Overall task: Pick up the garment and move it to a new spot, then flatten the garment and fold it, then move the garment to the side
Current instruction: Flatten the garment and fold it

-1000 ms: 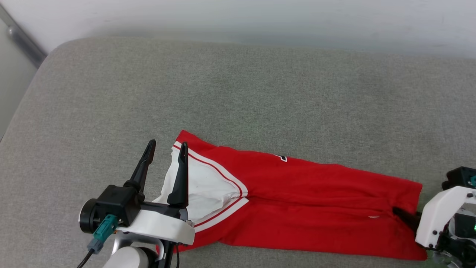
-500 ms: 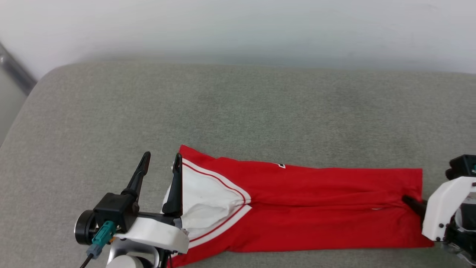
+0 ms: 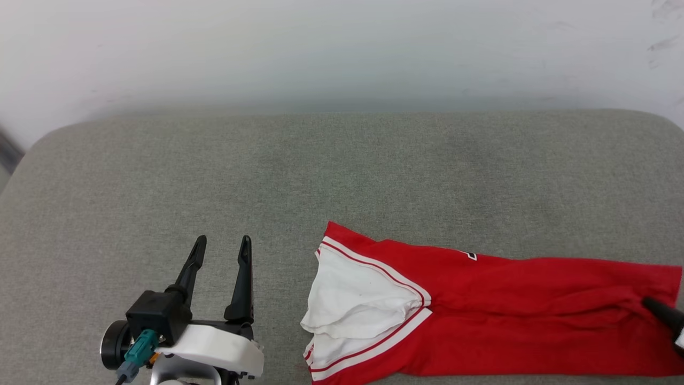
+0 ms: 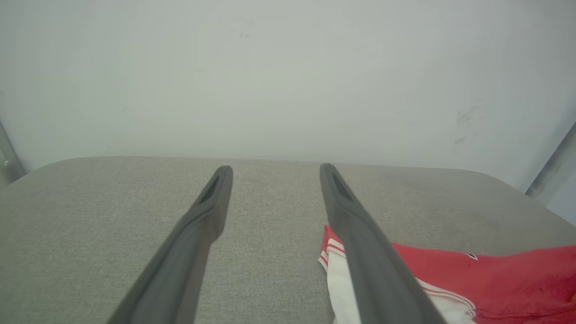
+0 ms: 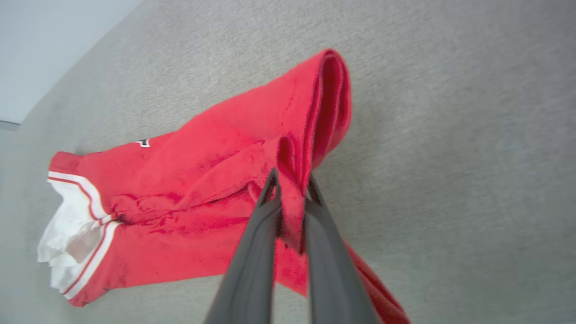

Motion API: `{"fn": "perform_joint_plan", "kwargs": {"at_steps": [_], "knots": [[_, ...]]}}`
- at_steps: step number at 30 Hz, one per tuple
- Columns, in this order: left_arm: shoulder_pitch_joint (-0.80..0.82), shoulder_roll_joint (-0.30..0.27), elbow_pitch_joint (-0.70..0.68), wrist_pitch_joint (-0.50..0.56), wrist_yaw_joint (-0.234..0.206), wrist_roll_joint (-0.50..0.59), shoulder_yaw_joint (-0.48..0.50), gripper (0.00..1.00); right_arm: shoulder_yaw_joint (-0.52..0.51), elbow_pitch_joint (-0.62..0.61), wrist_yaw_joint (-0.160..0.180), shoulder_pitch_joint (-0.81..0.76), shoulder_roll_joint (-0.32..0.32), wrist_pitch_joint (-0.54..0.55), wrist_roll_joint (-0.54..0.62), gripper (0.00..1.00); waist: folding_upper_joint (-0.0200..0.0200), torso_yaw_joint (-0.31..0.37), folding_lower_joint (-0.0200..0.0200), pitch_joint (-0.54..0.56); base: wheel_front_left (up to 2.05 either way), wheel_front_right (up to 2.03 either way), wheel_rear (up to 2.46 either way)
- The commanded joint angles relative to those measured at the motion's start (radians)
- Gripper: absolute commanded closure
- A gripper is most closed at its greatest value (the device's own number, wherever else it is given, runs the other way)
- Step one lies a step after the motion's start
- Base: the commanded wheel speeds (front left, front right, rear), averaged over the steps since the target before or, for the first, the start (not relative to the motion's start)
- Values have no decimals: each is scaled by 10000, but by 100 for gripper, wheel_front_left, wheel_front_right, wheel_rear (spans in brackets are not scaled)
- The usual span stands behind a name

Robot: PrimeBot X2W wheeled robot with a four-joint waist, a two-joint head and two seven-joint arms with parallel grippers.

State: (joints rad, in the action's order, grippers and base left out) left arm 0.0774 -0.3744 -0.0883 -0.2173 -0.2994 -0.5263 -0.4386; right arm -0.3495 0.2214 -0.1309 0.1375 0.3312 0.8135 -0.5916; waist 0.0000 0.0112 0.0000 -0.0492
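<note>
The garment (image 3: pixel 507 305) lies folded into a long red strip on the grey padded surface (image 3: pixel 342 176), its white sleeve with striped trim at the left end. My right gripper (image 3: pixel 649 303) is at the right edge of the head view. In the right wrist view my right gripper (image 5: pixel 291 177) is shut on a pinch of the red hem of the garment (image 5: pixel 189 180), which is lifted a little there. My left gripper (image 3: pixel 223 240) stands open to the left of the sleeve, apart from it. In the left wrist view my left gripper (image 4: pixel 275 168) holds nothing, and the garment (image 4: pixel 495 279) is at the lower right.
A pale wall (image 3: pixel 342 53) runs along the far edge of the padded surface. A grey metal rail (image 4: pixel 553 166) leans at the surface's right end. Bare grey fabric stretches behind and to the left of the garment.
My right gripper has shut on the hem and drawn the garment to the right, away from my left gripper, whose finger had overlapped the sleeve. The head camera has also shifted.
</note>
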Motion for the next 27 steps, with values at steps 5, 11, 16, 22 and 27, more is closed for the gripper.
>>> {"fn": "perform_joint_plan", "kwargs": {"at_steps": [5, 11, 16, 22, 27], "knots": [[-124, -78, 43, 6, 34, -59, -31, 0, -936, -50, 4, 246, -2005, 1630, -2409, 100, 0, -101, 0, 186, 0, 0, 0], [45, -138, -8, 131, 47, -47, -97, 0, -1061, 319, 4, 601, -2808, 2845, -5009, 100, 0, -349, 0, 191, 0, 0, 0], [227, -114, -31, 221, 105, -1, -207, 0, 718, 1135, 4, 780, -2814, 2218, -6876, 100, 0, -609, 0, 59, 0, 0, 0], [515, -4, -27, 257, 176, 57, -348, 0, 3014, 1507, 4, 1162, -2821, 959, -7973, 100, 0, -890, 0, -216, 0, 0, 0], [824, 134, 57, 181, 267, 85, -442, 0, 4797, 1705, 4, 1742, -2815, -613, -8199, 100, 0, -1187, 0, -615, 0, 0, 0]]}}
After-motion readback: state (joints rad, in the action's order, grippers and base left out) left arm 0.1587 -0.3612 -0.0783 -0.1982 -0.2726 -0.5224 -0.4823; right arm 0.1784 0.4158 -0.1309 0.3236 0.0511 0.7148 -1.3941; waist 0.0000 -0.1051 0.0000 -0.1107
